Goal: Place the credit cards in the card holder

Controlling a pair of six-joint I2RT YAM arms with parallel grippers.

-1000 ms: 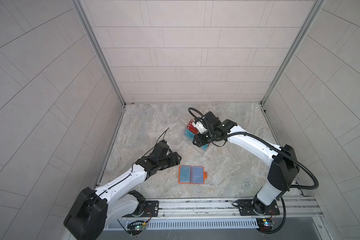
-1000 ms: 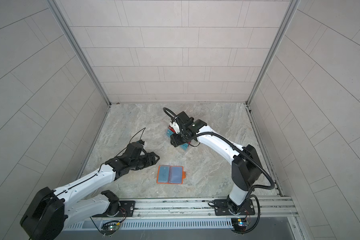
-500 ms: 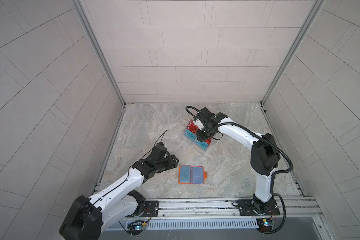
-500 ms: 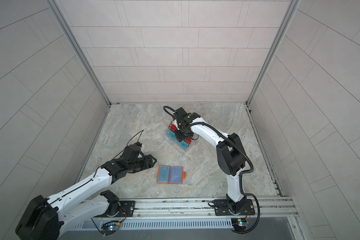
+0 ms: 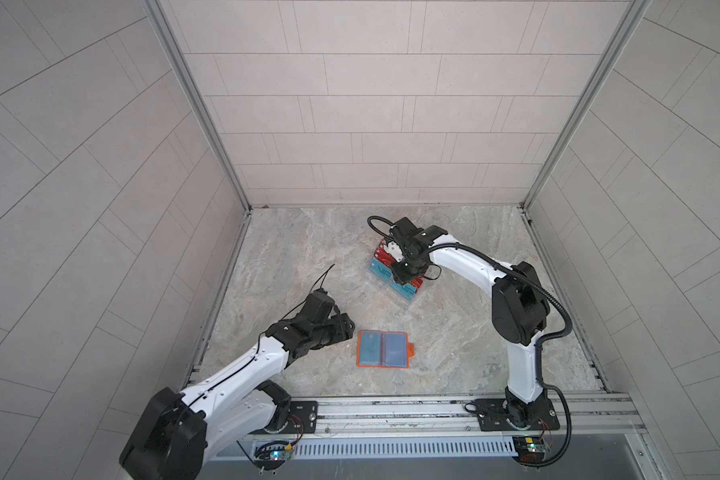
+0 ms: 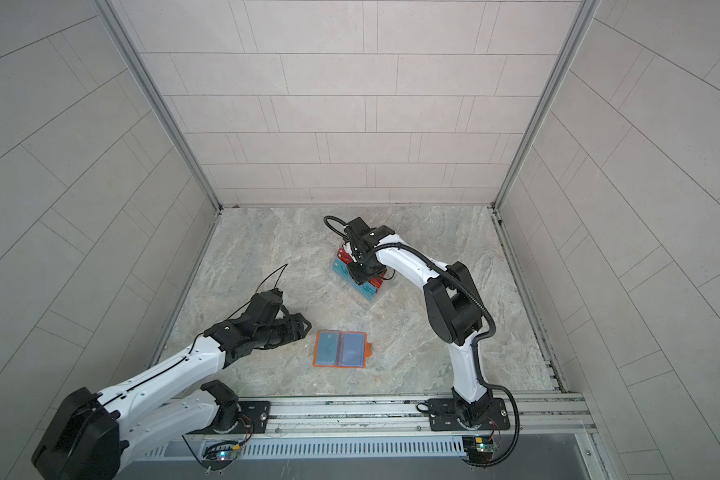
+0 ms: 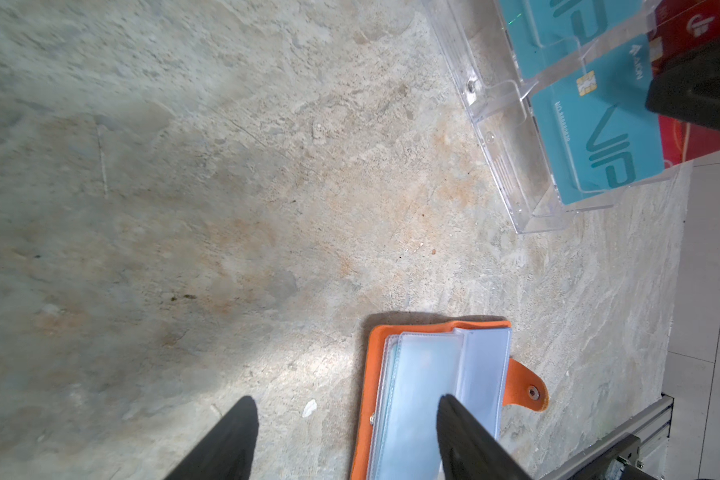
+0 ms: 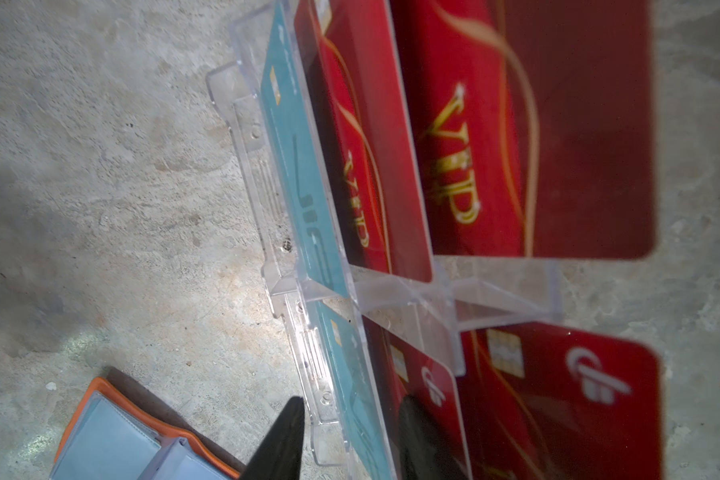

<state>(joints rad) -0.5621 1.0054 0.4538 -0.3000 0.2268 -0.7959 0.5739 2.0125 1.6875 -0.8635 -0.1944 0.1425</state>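
Observation:
The card holder (image 5: 383,349) (image 6: 340,349) lies open at the front middle of the floor, orange with clear sleeves up. Teal credit cards (image 5: 404,289) and red credit cards (image 5: 381,253) stand in a clear acrylic rack. My right gripper (image 5: 406,272) (image 6: 362,272) is down over that rack. In the right wrist view the right gripper (image 8: 352,400) is open, with one finger outside the rack's front wall and the other behind a teal card (image 8: 360,399). My left gripper (image 5: 347,330) (image 7: 345,398) hovers open at the holder's (image 7: 424,365) left edge, holding nothing.
The clear acrylic tiered rack (image 7: 503,166) (image 8: 412,299) stands behind and to the right of the holder. Tiled walls enclose the floor on three sides. A metal rail (image 5: 391,409) with both arm bases runs along the front.
The right arm's elbow swung inward and its gripper settled lower over the rack's front tier, its jaws narrowing. The left gripper drifted slightly toward the front, still open.

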